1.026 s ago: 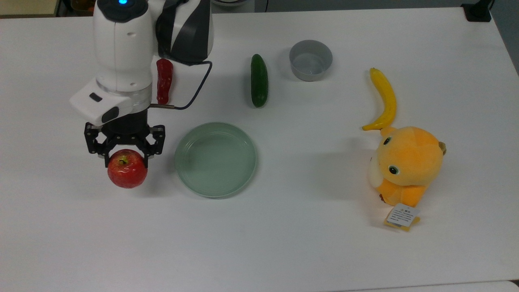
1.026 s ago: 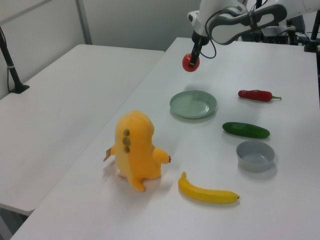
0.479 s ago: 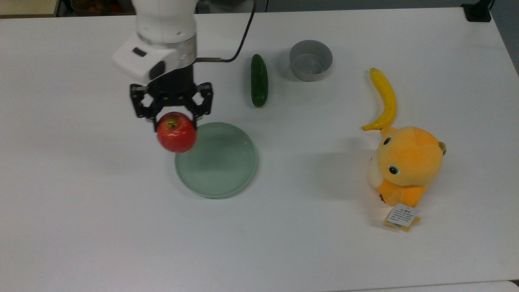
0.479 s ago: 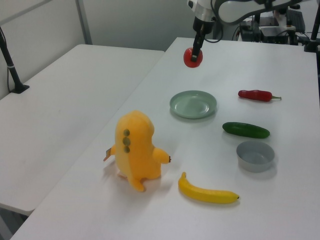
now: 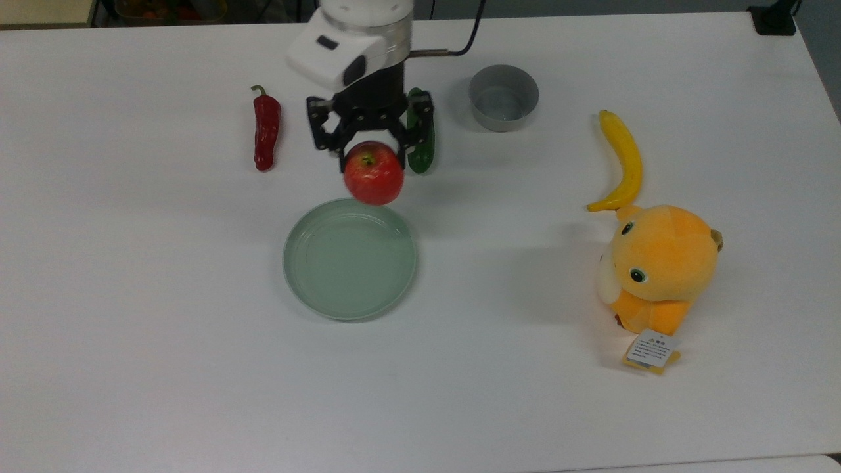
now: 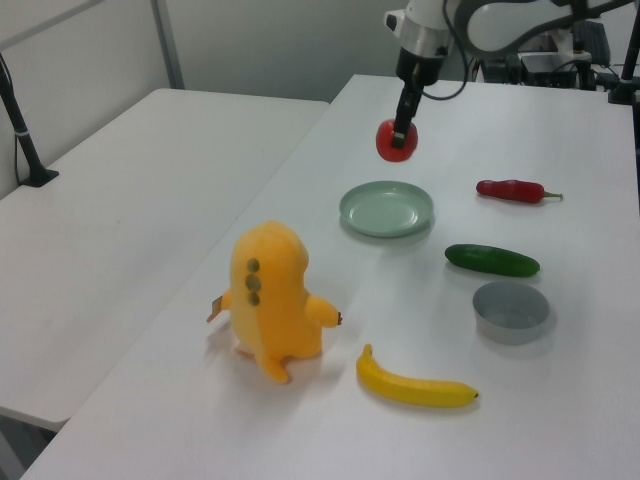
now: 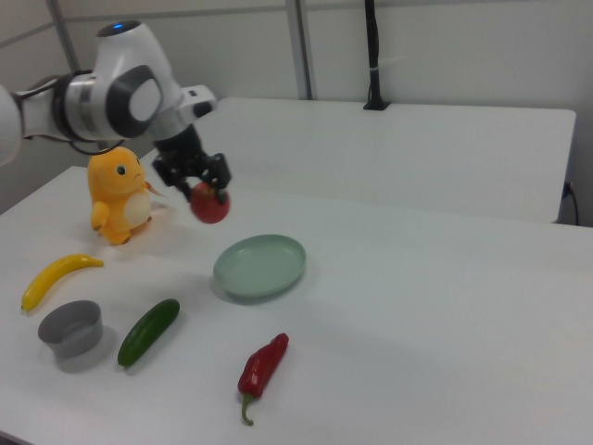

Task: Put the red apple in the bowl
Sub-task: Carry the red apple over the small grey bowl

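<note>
The gripper (image 5: 372, 150) has moved since half a second ago. In the top view it has gone to the right and toward the far edge of the table (image 5: 131, 368). Before, the red apple (image 5: 374, 173) hung over the far-left rim of the green plate (image 5: 349, 259). Now it hangs over the plate's far rim, just in front of the cucumber (image 5: 422, 152), which the gripper partly hides. The red chili pepper (image 5: 266, 129) was hidden behind the arm then and can be seen now. Nothing else on the table has changed place.

The two black fingers are closed around the top of the apple and hold it up in the air, as the left view shows (image 6: 398, 139). The apple is round, shiny and red, with small yellow spots. Its short brown stem sits in a little dip on top, between the fingers.

The bowl (image 5: 504, 97) is small, grey and round, with straight walls. It stands near the far edge of the table, to the top view's right of the cucumber, well apart from the apple. A banana (image 5: 623, 161) and an orange plush toy (image 5: 659, 268) sit toward the right edge.
</note>
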